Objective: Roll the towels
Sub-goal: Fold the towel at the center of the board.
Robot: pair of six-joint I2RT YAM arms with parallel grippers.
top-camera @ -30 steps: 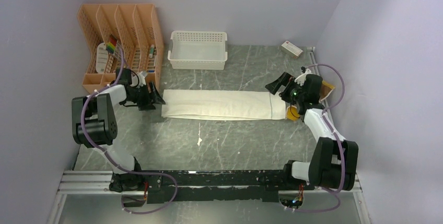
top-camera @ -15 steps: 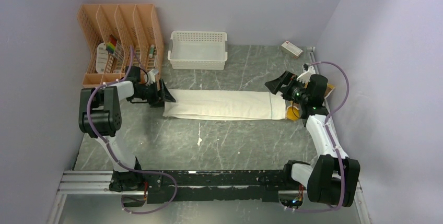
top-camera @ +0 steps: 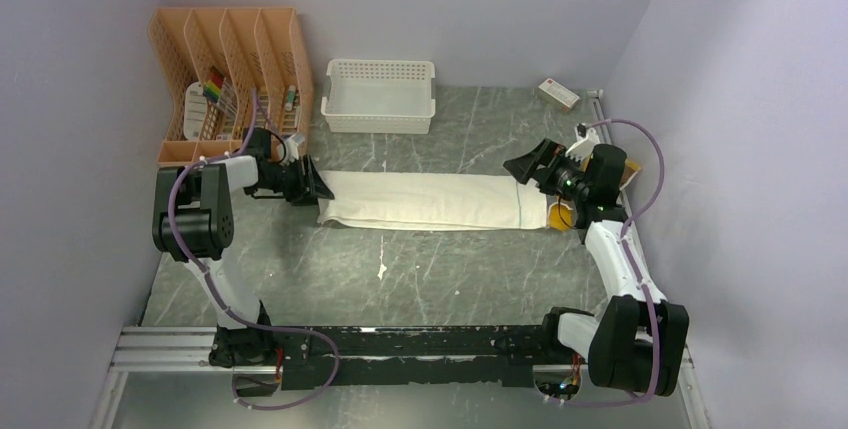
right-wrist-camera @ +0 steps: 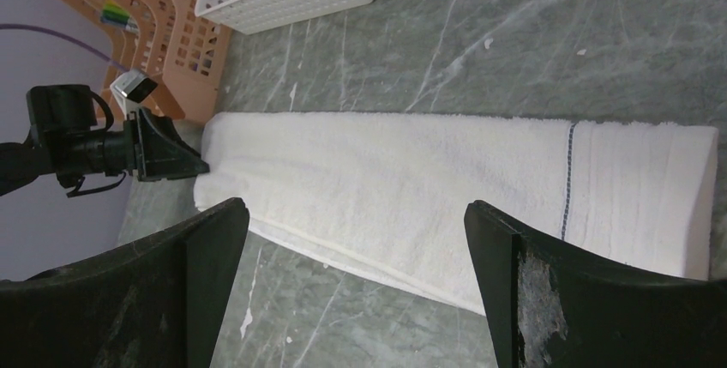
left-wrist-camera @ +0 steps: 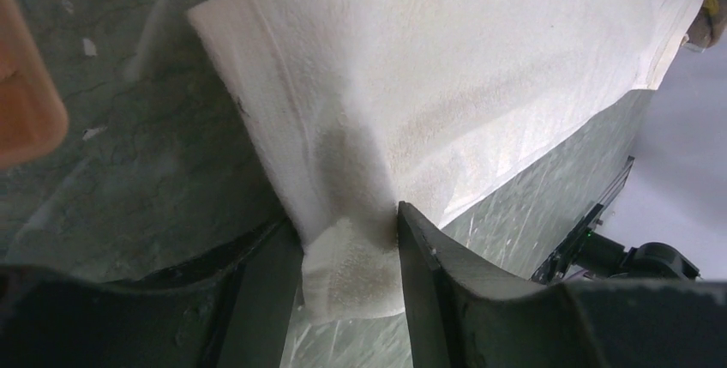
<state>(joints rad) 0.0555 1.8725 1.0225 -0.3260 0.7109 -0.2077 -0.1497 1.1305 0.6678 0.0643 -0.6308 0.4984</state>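
White towel (top-camera: 430, 200) lies flat and long, ready to roll. Left gripper (left-wrist-camera: 347, 224) pinches its end to start the roll; right gripper (right-wrist-camera: 356, 224) hangs wide open, empty.

The left gripper (left-wrist-camera: 350, 244) has slid forward onto the white towel (top-camera: 430, 200), jaws narrowing around its near corner (cloth now fills the gap), nudging that end ahead; the right arm (top-camera: 612, 249) has straightened.
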